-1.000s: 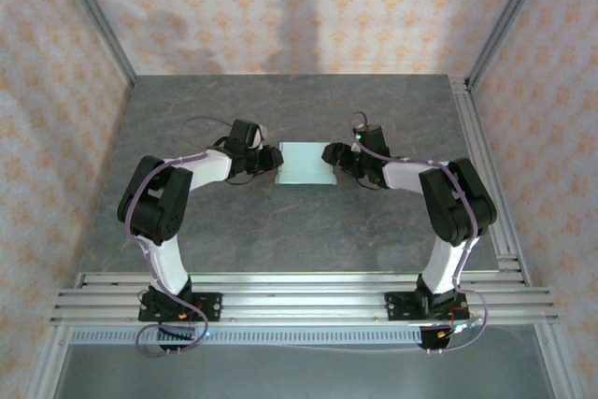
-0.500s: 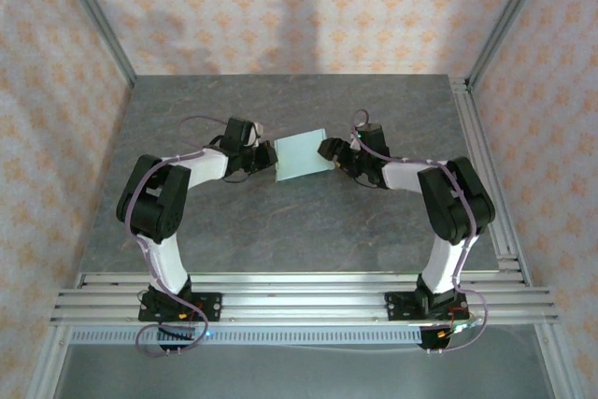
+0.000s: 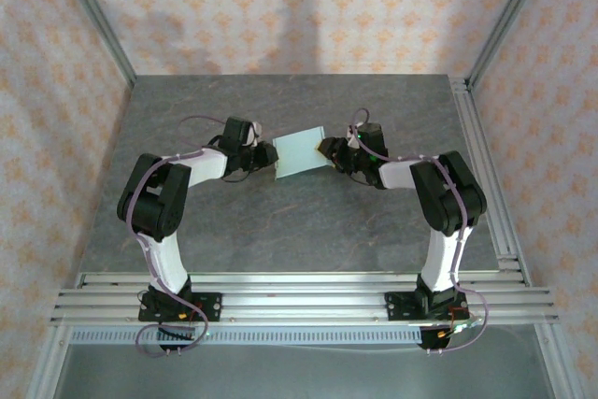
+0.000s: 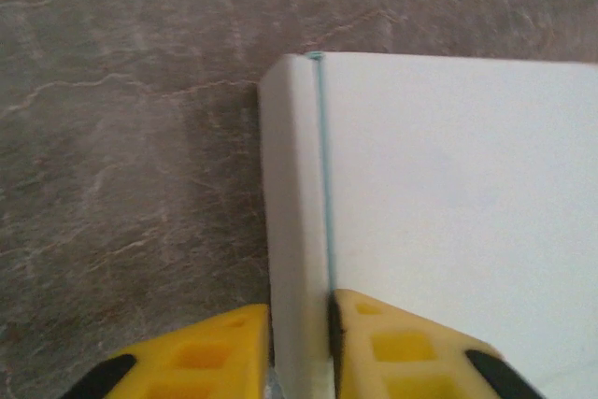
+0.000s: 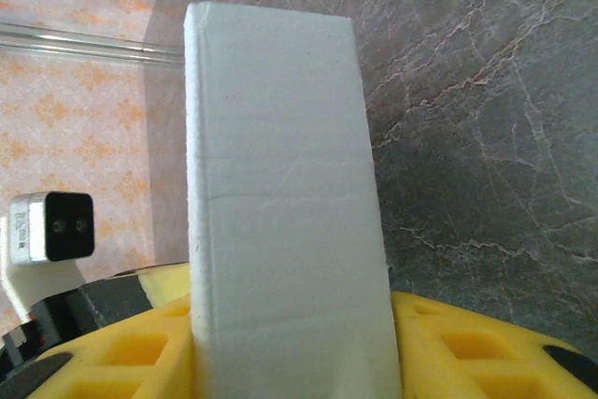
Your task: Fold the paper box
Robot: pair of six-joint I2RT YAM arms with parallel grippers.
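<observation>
The paper box (image 3: 300, 153) is a slim pale mint box held between both arms over the middle of the grey table, skewed with its right end farther back. My left gripper (image 3: 270, 158) is shut on its left end. In the left wrist view the narrow side of the box (image 4: 297, 231) stands between the yellow fingers (image 4: 192, 362), with the gripper (image 4: 301, 362) pinching it. My right gripper (image 3: 326, 149) is closing on the right end. In the right wrist view the box (image 5: 280, 184) rises upright out of the gripper (image 5: 290, 352), and its yellow fingers (image 5: 467, 352) are at both sides.
The marbled grey table (image 3: 299, 221) spreads out around the box. Patterned walls and metal frame posts (image 3: 93, 16) close in the back and sides. An aluminium rail (image 3: 299, 292) runs along the near edge by the arm bases. The left wrist's camera block (image 5: 51, 226) shows beyond the box.
The box lay square a second ago and now sits turned, its right end farther back. The right gripper is closing on its right end. Both wrists have shifted slightly toward the back.
</observation>
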